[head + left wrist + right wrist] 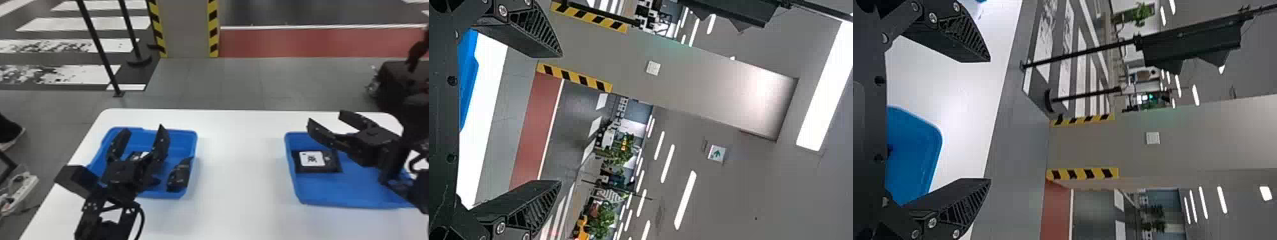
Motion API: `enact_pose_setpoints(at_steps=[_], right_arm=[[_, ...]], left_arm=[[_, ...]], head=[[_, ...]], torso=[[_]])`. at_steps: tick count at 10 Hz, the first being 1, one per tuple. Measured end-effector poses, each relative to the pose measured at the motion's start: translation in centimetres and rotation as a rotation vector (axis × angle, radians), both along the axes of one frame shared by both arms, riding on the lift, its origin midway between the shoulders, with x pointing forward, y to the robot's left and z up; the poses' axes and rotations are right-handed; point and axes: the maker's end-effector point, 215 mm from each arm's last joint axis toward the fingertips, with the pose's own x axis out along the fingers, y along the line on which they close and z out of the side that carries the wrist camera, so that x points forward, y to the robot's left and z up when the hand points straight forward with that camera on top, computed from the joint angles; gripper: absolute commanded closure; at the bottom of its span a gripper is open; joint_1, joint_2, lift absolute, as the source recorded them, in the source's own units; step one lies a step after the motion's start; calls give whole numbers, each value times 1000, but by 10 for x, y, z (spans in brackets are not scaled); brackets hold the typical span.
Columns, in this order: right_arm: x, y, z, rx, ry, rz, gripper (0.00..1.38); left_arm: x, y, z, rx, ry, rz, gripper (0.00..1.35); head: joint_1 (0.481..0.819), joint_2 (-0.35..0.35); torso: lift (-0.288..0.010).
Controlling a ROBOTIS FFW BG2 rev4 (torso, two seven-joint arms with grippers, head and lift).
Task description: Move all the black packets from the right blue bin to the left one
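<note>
Head view: black two-fingered left gripper (144, 128) above left blue plastic bin (183, 138), fingers apart, grip empty; two black packets (179, 177) inside. Black two-fingered right gripper (325, 115), likewise open and empty, over right blue plastic bin (328, 191); one black packet with white label (334, 161) lies inside.

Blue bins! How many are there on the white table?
2. The left blue bin sits on the left side of the white table, the right blue bin on the right. The left gripper covers part of one, the right gripper part of the other.
</note>
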Motion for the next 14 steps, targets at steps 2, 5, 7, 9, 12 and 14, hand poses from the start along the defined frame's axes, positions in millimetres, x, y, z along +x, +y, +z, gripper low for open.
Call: enact_pose_setpoints(at_steps=[2,5,7,9,12,14], right_arm=[[-11,-59,-18,-107,67,-120,176],[-24,-118,-91,-152,240,-228,173],[-29,-132,-148,-106,363,-235,177],[-21,-128,-167,-81,400,-224,177],[13,-103,-175,-55,391,-180,173],[35,-91,-178,-21,387,-171,433]], left_arm=[[-2,-1,-1,-2,-1,-4,113],[-5,-2,-6,-7,12,-8,113],[-6,-4,-10,-10,21,-12,114],[-6,-3,-11,-10,24,-12,114],[-6,-5,-12,-10,27,-18,114],[-5,-5,-11,-10,26,-19,114]], head=[[695,-24],[695,-94],[695,-114],[695,-112],[695,-85],[695,-68]], torso=[[-110],[-110],[-110],[-110],[-110],[-110]])
